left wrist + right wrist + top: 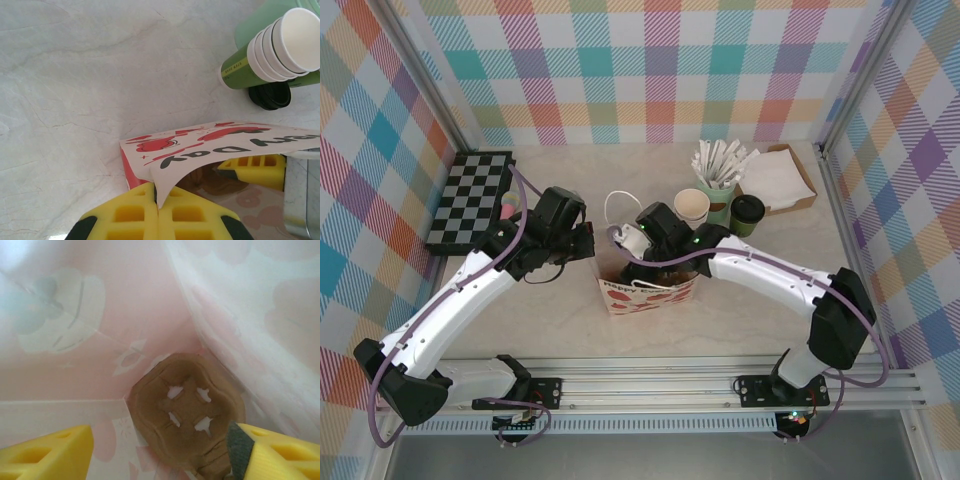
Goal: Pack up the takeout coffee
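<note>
Left tool (157,215) is clamped on the paper bag's (650,292) left rim, right tool (162,440) hangs wide and empty inside it over the brown carrier (185,425), and the takeout coffee (747,213) stands upright on the table (770,300) beyond, rightward, nearer the right arm.

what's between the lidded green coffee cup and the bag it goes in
The open right end effector is down inside the red-and-white paper gift bag, above a brown cardboard cup holder. The stack of lidless green paper cups stands beside the dark-green black-lidded coffee cup on the bag's side.
</note>
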